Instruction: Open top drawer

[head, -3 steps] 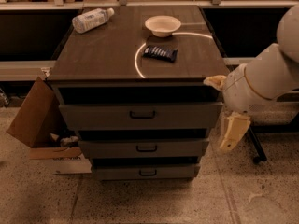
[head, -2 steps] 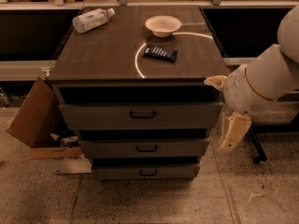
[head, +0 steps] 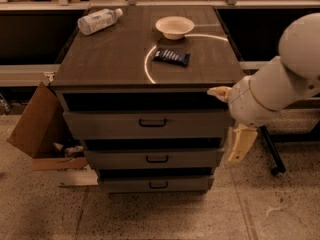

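The top drawer [head: 110, 125] is the widest grey front, just under the dark cabinet top [head: 110, 59]. Its small black pull handle [head: 152, 122] sits at its centre. The front lies in line with the cabinet face. My gripper [head: 223, 124] is at the drawer's right end, to the right of the handle and not touching it. Its two cream fingers are spread apart, one pointing left [head: 218, 91] by the cabinet's top corner and one hanging down [head: 241, 144]. It holds nothing.
The middle drawer [head: 115, 159] and the bottom drawer [head: 120, 184] lie below. On top are a plastic bottle [head: 99, 20], a white bowl [head: 174, 26] and a dark packet [head: 171, 57]. An open cardboard box [head: 37, 129] stands at the left. A dark stand leg with a caster [head: 270, 151] stands at the right.
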